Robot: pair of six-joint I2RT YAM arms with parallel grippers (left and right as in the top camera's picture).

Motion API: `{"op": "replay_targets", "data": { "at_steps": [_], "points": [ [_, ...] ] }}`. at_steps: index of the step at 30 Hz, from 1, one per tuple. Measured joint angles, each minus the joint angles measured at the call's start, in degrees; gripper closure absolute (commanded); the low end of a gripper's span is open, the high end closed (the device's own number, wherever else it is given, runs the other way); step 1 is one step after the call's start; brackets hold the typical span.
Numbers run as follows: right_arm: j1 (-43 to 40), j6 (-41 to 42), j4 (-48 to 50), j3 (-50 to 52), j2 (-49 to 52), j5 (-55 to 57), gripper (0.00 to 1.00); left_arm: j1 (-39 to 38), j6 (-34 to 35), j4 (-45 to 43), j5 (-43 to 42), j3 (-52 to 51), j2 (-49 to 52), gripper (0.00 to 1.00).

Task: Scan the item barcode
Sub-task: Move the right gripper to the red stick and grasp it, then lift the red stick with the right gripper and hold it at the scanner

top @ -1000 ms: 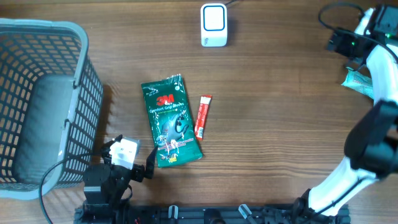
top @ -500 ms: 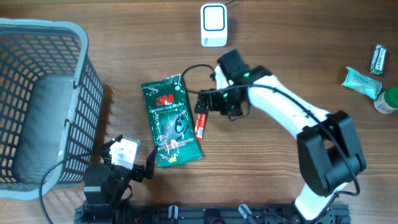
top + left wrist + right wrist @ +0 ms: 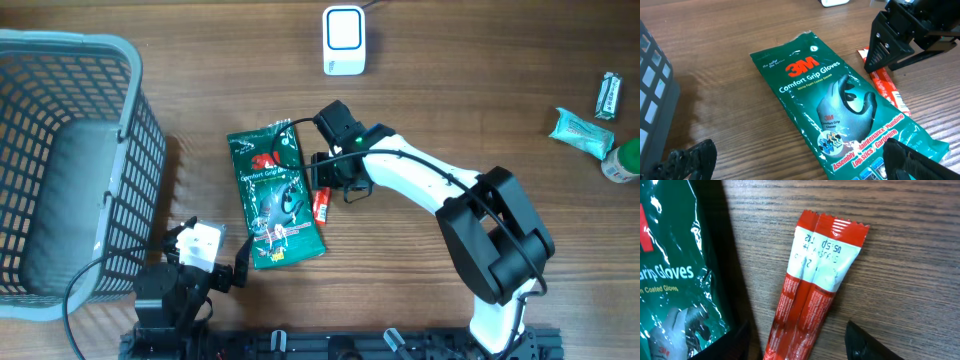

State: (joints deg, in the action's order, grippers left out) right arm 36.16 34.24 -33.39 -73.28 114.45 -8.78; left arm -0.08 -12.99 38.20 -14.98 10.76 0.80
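Note:
A red stick packet [image 3: 321,207] lies on the wooden table beside a green 3M glove pack [image 3: 275,195]. My right gripper [image 3: 323,187] is lowered over the packet's upper end. In the right wrist view the red packet [image 3: 815,290] runs between the two dark fingers of that gripper [image 3: 800,347], with a gap on each side, so it is open around it. The white scanner [image 3: 343,40] stands at the back of the table. My left gripper [image 3: 205,258] rests open near the front edge, and its view shows the glove pack [image 3: 840,105] and the red packet [image 3: 883,85].
A grey mesh basket [image 3: 70,42] fills the left side. At the far right lie a teal packet [image 3: 580,130], a small wrapper [image 3: 608,95] and a green bottle [image 3: 625,160]. The glove pack [image 3: 675,280] is close to my right gripper's left finger.
My right arm has swung in from the far right edge to the red packet, then shifted a little left over it, and its jaws have narrowed. The left arm has stayed still.

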Motion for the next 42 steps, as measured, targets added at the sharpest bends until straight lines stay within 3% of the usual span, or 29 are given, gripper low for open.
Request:
{"op": "replay_targets", "data": {
  "at_steps": [5, 10, 13, 15, 16, 22, 27, 32, 35, 42],
  "points": [
    [0.20, 1.55, -2.16, -0.26, 0.00, 1.92, 0.49, 0.00, 0.00, 0.00, 0.02, 0.00, 0.00, 0.00],
    [2.01, 2.03, -3.50, -1.25, 0.72, 6.12, 0.51, 0.00, 0.00, 0.02, 0.00, 0.00, 0.00, 0.00],
    [3.43, 1.14, -7.37, -4.68, 2.93, 9.05, 0.70, 0.00, 0.00, 0.00, 0.02, 0.00, 0.00, 0.00],
    [4.09, -0.50, -9.49, -7.50, 4.74, 9.25, 0.92, 0.00, 0.00, 0.00, 0.00, 0.00, 0.00, 0.00],
    [4.33, -1.11, -9.86, -8.24, 5.29, 8.81, 0.95, 0.00, 0.00, -0.02, 0.02, 0.00, 0.00, 0.00],
    [2.58, -2.64, -10.32, -8.94, 5.70, 3.96, 0.95, 0.00, 0.00, 0.00, 0.02, 0.00, 0.00, 0.00],
    [-2.86, -1.01, -26.82, -10.95, 5.29, 3.93, 0.95, 0.00, 0.00, -0.02, 0.02, 0.00, 0.00, 0.00],
    [-10.78, 11.45, -46.86, -15.93, -3.06, 3.54, 0.96, 0.00, 0.00, 0.00, 0.02, 0.00, 0.00, 0.00],
    [-13.92, 18.69, -53.46, -16.98, -10.08, 0.66, 0.95, 0.00, 0.00, 0.00, 0.02, 0.00, 0.00, 0.00],
    [-17.14, 28.35, -54.64, -17.09, -12.20, -5.97, 0.96, 0.00, 0.00, 0.00, 0.02, 0.00, 0.00, 0.00]
  ]
}}
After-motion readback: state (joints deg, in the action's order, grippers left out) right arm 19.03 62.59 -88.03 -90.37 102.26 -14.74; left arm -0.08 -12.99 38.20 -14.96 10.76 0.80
